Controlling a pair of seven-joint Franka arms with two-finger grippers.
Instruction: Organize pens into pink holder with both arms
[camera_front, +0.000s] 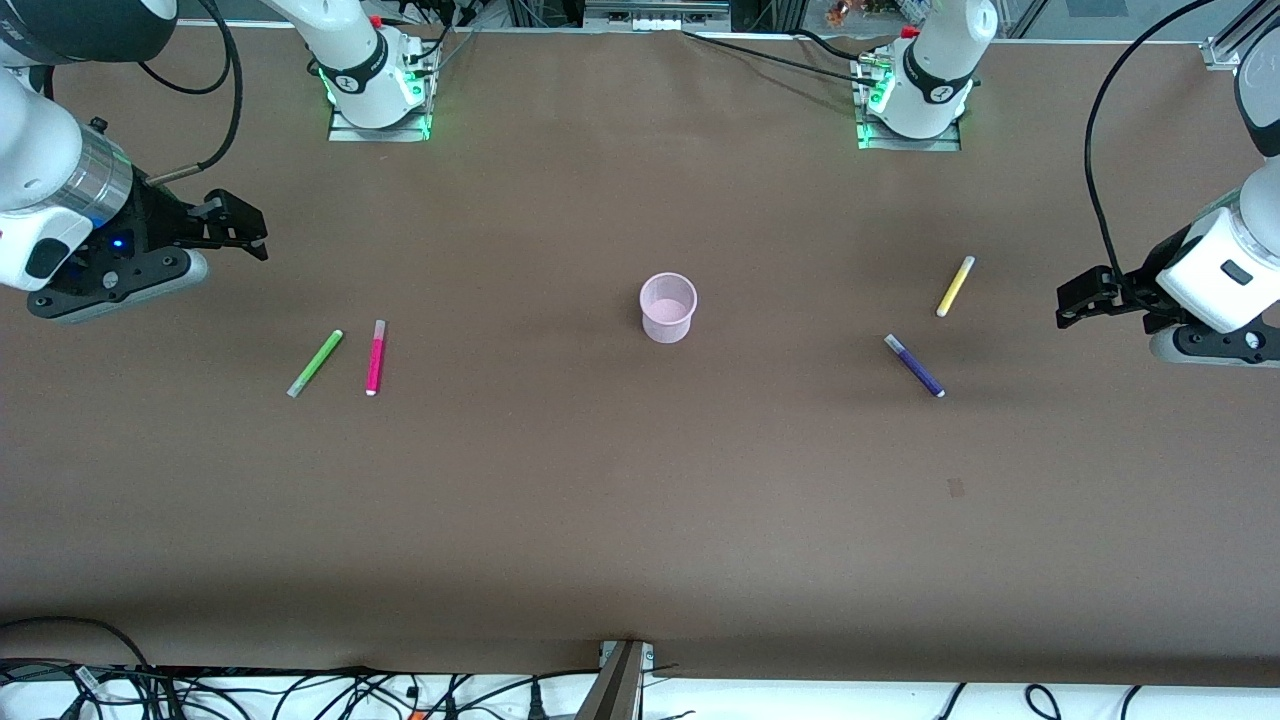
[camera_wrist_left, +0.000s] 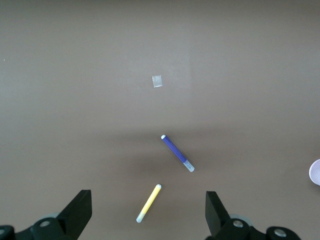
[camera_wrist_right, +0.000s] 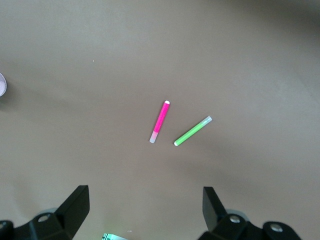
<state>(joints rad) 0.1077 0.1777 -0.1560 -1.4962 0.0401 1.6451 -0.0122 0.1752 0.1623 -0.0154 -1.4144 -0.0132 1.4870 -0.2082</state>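
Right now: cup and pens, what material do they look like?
Pink holder: likely thin plastic, pale and slightly translucent, thin rim. Green pen, magenta pen, purple pen, yellow pen: probably smooth plastic, saturated colour, pale tips.

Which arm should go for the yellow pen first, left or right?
Left. The yellow pen lies toward that arm's end of the table, close to the open left gripper. The right gripper, also open, is up at the other end.
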